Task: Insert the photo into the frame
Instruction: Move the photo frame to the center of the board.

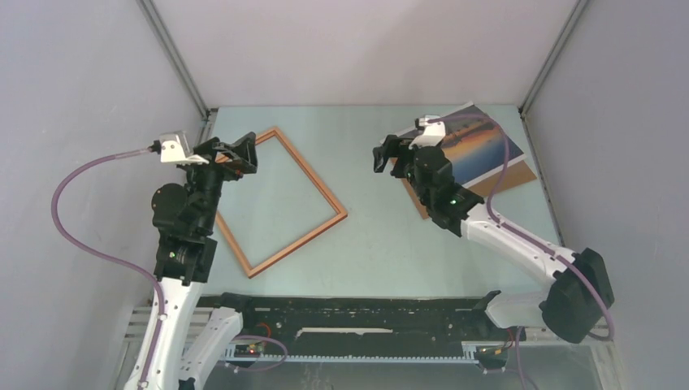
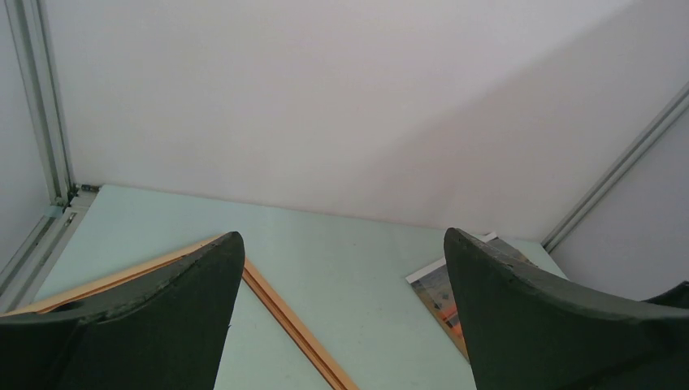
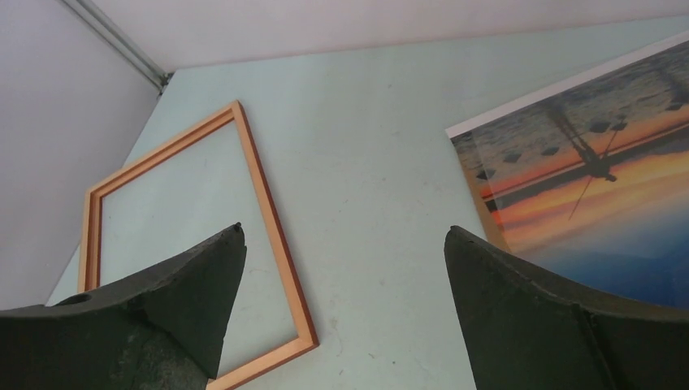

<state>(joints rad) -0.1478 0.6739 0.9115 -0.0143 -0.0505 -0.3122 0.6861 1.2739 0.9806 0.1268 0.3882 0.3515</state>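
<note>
1. Top external view: the frame (image 1: 298, 244) lies flat on the counter (image 1: 382, 244), left of centre, turned diamond-wise, counter showing through its opening.
2. Left hand (image 1: 246, 154) hangs over the frame's far-left side, fingers spread wide, holding nothing.
3. Right hand (image 1: 388, 158), also wide open and empty, hovers beside the photo's left edge.
4. The photo (image 1: 481, 150) lies at the far right, on a brown board (image 1: 514, 177), well apart from the frame.

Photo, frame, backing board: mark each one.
photo (image 3: 585, 187): right wrist view, orange sunset band.
frame (image 1: 311, 171): top external view, right-hand rail.
backing board (image 1: 518, 173): top external view, brown strip below the photo.
</note>
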